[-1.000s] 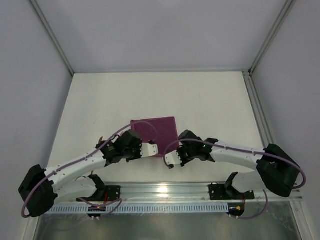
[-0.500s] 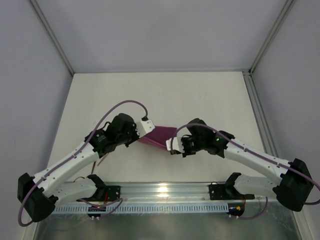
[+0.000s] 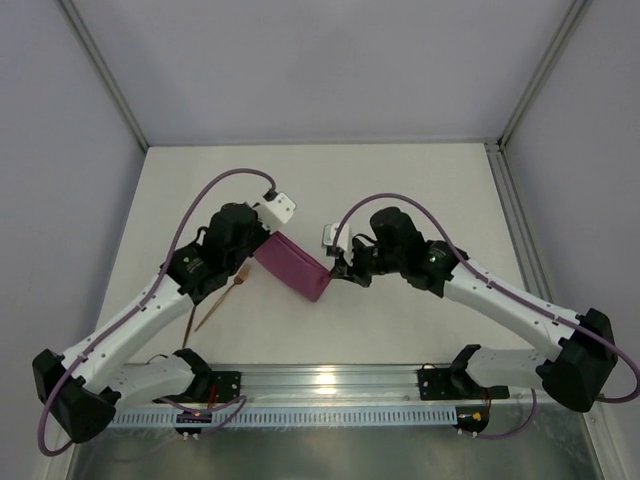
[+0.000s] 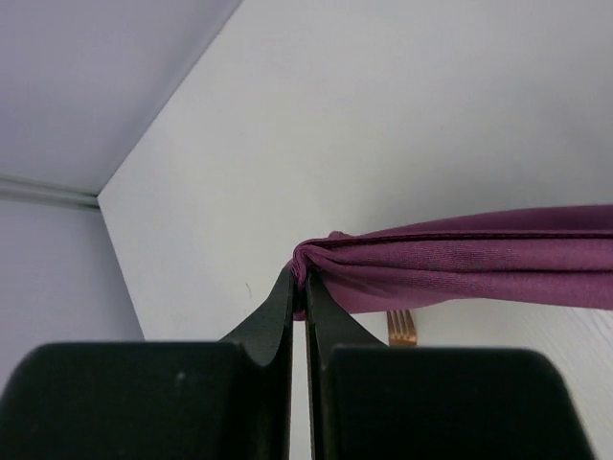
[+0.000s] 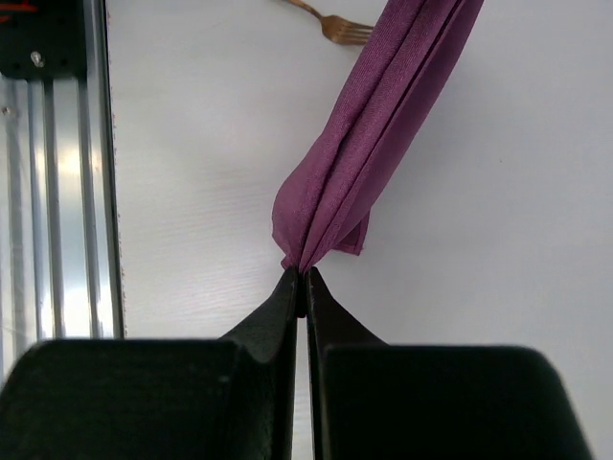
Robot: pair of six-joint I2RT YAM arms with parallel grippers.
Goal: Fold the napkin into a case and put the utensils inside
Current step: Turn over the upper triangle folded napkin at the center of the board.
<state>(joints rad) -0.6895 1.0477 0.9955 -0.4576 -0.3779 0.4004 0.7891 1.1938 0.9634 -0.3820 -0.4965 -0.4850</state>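
Note:
The plum-purple napkin (image 3: 294, 264) hangs folded and stretched between my two grippers above the table. My left gripper (image 3: 266, 240) is shut on its left end; the pinch shows in the left wrist view (image 4: 305, 273), with the cloth (image 4: 479, 264) running off to the right. My right gripper (image 3: 335, 272) is shut on the other end, and in the right wrist view (image 5: 304, 275) the napkin (image 5: 383, 125) hangs away from it. A copper fork (image 3: 222, 300) lies on the table under my left arm; its tines show in both wrist views (image 4: 402, 329) (image 5: 335, 26). Another utensil's handle shows left of it.
The white table (image 3: 400, 190) has grey walls at the back and both sides. A metal rail (image 3: 330, 380) with the arm bases runs along the near edge and shows in the right wrist view (image 5: 57, 192).
Both grippers have lifted the napkin's near edge off the table and carried it away from the arm bases. The flat square is now a hanging folded band, and the fork has come into view.

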